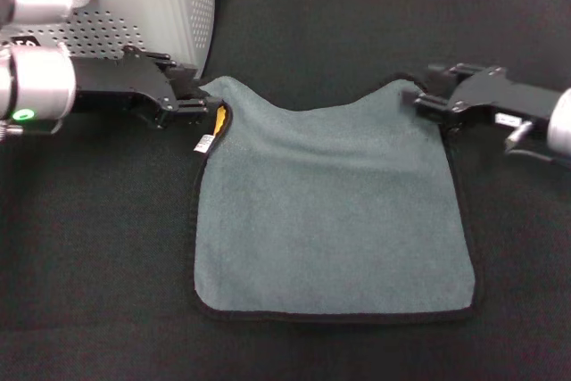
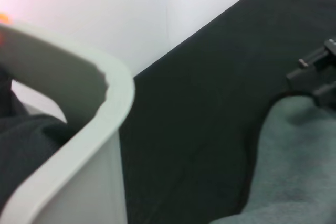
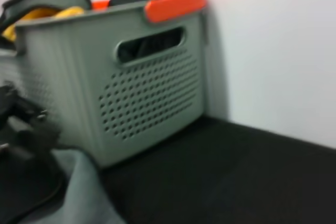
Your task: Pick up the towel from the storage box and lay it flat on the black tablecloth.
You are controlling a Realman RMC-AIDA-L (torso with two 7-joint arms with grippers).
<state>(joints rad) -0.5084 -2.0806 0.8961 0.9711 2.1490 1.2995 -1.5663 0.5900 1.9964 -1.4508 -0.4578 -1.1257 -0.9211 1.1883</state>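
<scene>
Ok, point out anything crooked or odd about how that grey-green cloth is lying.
The grey-green towel with black edging lies mostly flat on the black tablecloth, but its far edge sags between two raised corners just released by the left gripper and right gripper. The left corner is folded over, showing yellow underside and a tag.

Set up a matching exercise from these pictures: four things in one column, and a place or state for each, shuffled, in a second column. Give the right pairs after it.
Column one:
1. towel
2. storage box
3. left end effector
4. right end effector

Column two:
A. at the towel's far corner on the robot's right side
B. standing at the far left of the black tablecloth
C. spread grey-green face up, far edge sagging between two raised corners
D. at the towel's far corner beside the box, where a yellow underside and a white tag show

Pairs: 1-C, 2-B, 3-D, 4-A
</scene>
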